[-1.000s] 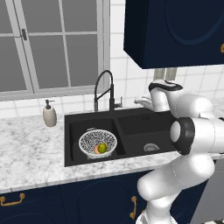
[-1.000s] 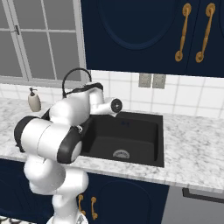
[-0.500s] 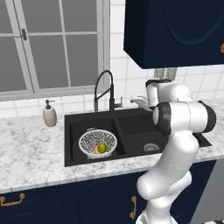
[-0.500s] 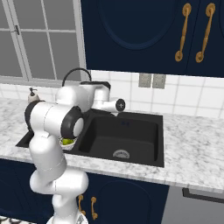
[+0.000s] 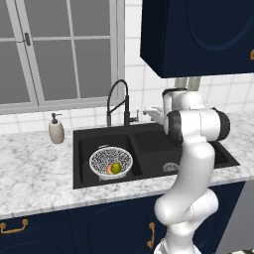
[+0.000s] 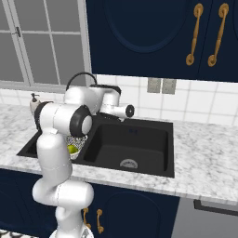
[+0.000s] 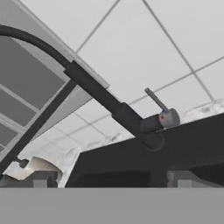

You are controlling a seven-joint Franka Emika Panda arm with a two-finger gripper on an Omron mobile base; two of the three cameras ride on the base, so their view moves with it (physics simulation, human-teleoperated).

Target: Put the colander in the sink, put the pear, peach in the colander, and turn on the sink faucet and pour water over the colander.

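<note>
The white perforated colander sits in the left basin of the black sink. Inside it lie the yellow-green pear and the orange-pink peach. The black gooseneck sink faucet stands behind the divider. My gripper hovers just right of the faucet base, open and empty. In the hand view the faucet crosses diagonally, its lever handle sticking up, and my gripper shows its fingertips wide apart. From the right, the colander and pear peek out beside my arm.
A white soap dispenser stands on the marble counter left of the sink. A window is behind the faucet and dark blue cabinets hang above the right side. The right basin holds nothing but its silver drain.
My arm has swung more upright and the gripper has drifted left, closer to the faucet. The jaws stay open. Colander and fruit have not moved.
</note>
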